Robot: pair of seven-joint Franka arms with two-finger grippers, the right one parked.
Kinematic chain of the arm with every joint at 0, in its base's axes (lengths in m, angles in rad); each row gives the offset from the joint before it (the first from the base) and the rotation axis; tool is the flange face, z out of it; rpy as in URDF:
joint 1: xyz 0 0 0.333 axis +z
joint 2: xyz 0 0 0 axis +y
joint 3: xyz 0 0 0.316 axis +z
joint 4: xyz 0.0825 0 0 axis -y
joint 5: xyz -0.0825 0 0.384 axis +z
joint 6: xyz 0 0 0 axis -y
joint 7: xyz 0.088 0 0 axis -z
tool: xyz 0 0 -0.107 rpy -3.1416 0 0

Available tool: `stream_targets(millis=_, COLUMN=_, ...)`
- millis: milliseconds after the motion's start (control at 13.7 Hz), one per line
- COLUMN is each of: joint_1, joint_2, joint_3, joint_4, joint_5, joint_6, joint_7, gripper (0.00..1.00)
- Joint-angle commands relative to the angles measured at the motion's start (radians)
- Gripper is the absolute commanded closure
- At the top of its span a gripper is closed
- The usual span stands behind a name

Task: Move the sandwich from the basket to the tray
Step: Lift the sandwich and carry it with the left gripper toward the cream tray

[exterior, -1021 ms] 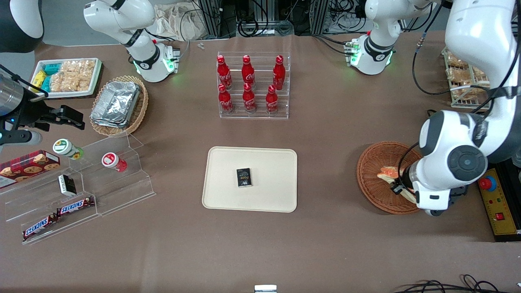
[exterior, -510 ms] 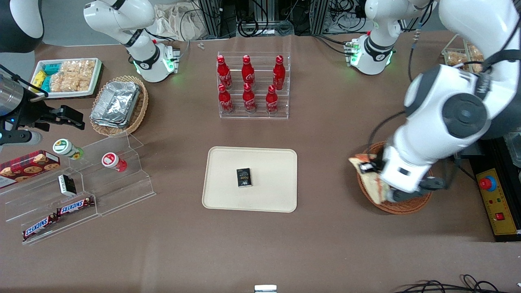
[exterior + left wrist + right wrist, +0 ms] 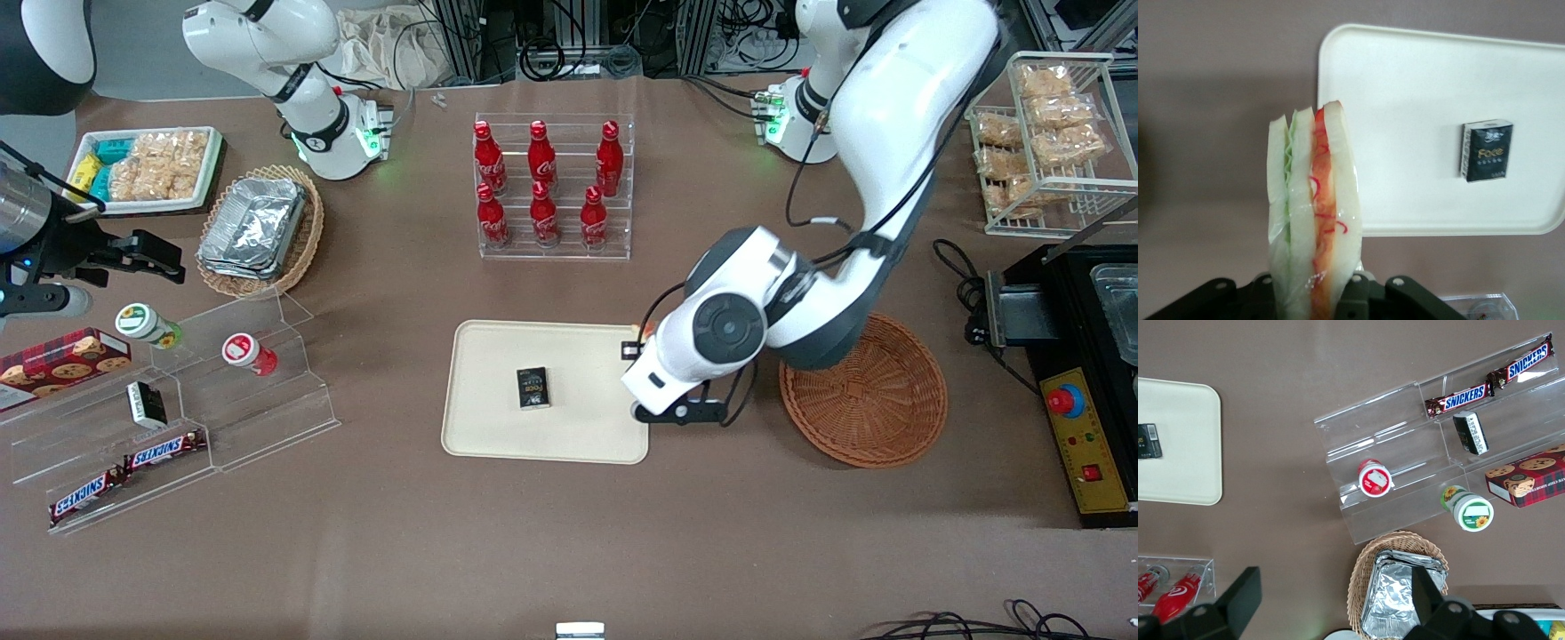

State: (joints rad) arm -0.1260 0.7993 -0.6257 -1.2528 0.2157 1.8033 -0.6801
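The tool (image 3: 1315,297) grips the sandwich (image 3: 1315,220) by its base, fingers closed against the bread faces, so the wedge stands out from the tool with its layered edge toward the wrist camera. In the front view the tool (image 3: 633,348) is largely hidden under the wrist and hangs over the tray (image 3: 498,427) rim at the end nearest the basket (image 3: 876,400), which lies empty toward the working arm's end of the surface. The sandwich's long axis points away from the tool and crosses the tray (image 3: 1405,100) edge. The tray's middle lies onward from the tool, toward the parked arm's end. A small dark box (image 3: 532,388) rests near the tray's centre; the likely set-down spot is between it and the near rim.
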Motion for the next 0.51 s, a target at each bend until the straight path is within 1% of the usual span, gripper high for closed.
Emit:
stream_targets(millis=0, joint_1=-0.026, joint_2=0.058, joint_3=0.001, joint_4=0.027, joint_5=0.06, joint_6=0.031, joint_7=0.019, gripper=1.0)
stream_targets(millis=146, joint_1=-0.081, joint_2=0.099, joint_3=0.009, joint_4=0.024, joint_5=0.117, joint_6=0.135, joint_7=-0.013, gripper=1.0)
stream_targets(millis=219, joint_1=-0.11, joint_2=0.113, joint_3=0.045, joint_4=0.024, joint_5=0.138, joint_6=0.152, joint_7=-0.047, gripper=1.0)
stream_targets(millis=365, joint_1=-0.176, joint_2=0.126, joint_3=0.104, joint_4=0.023, joint_5=0.148, joint_6=0.198, joint_7=-0.068, gripper=1.0)
stream_targets(millis=438, joint_1=-0.197, joint_2=0.127, joint_3=0.125, joint_4=0.021, joint_5=0.149, joint_6=0.208, joint_7=-0.068, gripper=0.96)
